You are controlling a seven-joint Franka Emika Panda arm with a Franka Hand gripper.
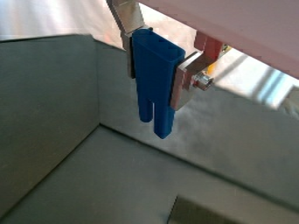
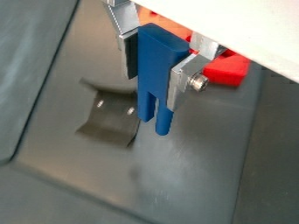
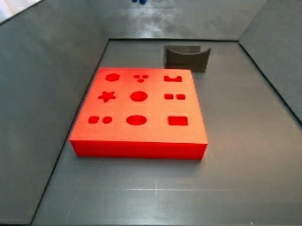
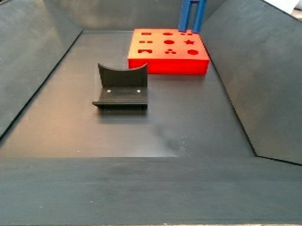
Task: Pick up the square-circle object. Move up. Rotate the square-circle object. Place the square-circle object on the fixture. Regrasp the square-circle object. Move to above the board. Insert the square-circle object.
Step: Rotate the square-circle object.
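The square-circle object (image 1: 153, 83), one bright blue plastic block, hangs upright between the tool's (image 1: 156, 68) silver fingers (image 1: 179, 87), well above the floor. The tool is clamped on the block's upper part, so the forked lower end hangs free below the pads. It looks stiff, light and smooth, so it could slip or swing if pinched near one end; a hold across its flat sides near the middle seems safest. In a wrist view, the single fixture (image 2: 111, 115) stands on the floor below the tool and off to one side, its curved notch empty. The one red board (image 3: 139, 109) lies flat on the floor, also below the tool and apart from the fixture; its star, round and square holes are all open. In a side view the block's tip (image 4: 192, 13) shows above the board's far edge.
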